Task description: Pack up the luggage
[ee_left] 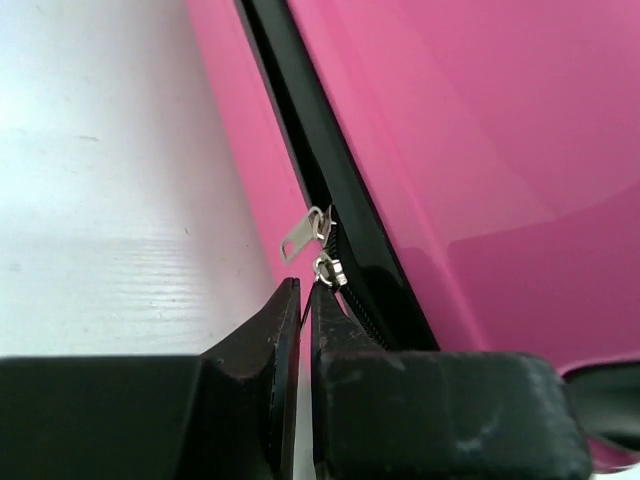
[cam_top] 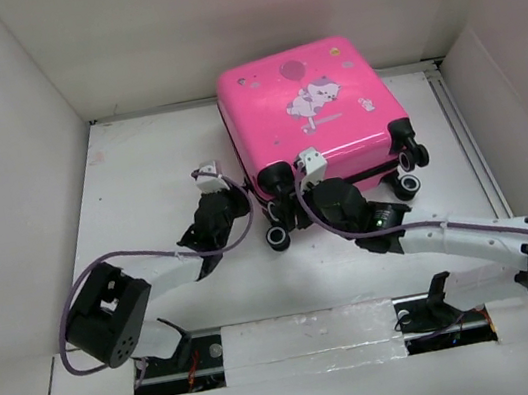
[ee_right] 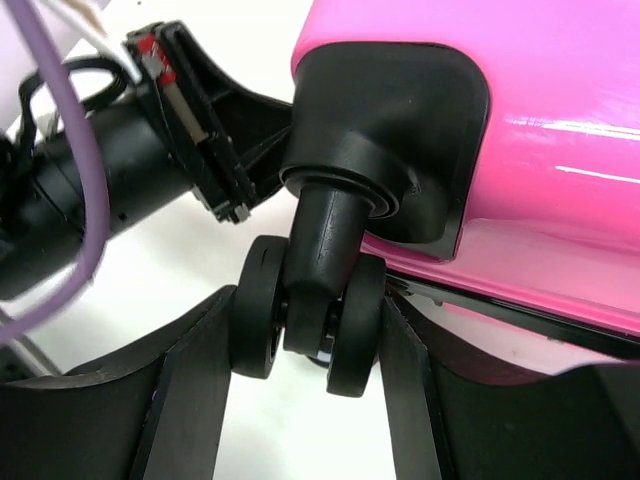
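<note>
The hot-pink luggage [cam_top: 315, 108] lies flat and closed at the back of the table, cartoon lid up, wheels toward me. My left gripper [cam_top: 233, 194] is at its front-left corner. In the left wrist view the gripper [ee_left: 305, 285] is shut at the black zipper trim, its tips at the ring of one zipper pull [ee_left: 328, 270], whose tab is hidden between them. A second pull [ee_left: 298, 238] hangs free just above. My right gripper [cam_top: 290, 185] is at the wheel end. In the right wrist view the gripper [ee_right: 310, 300] is half open around a black twin wheel [ee_right: 258, 305], both fingers touching it.
White walls enclose the table on the left, back and right. A rail [cam_top: 461, 134] runs along the right side. Other suitcase wheels [cam_top: 279, 238] [cam_top: 406, 184] stick out toward me. The left arm [ee_right: 90, 200] is close beside the right gripper.
</note>
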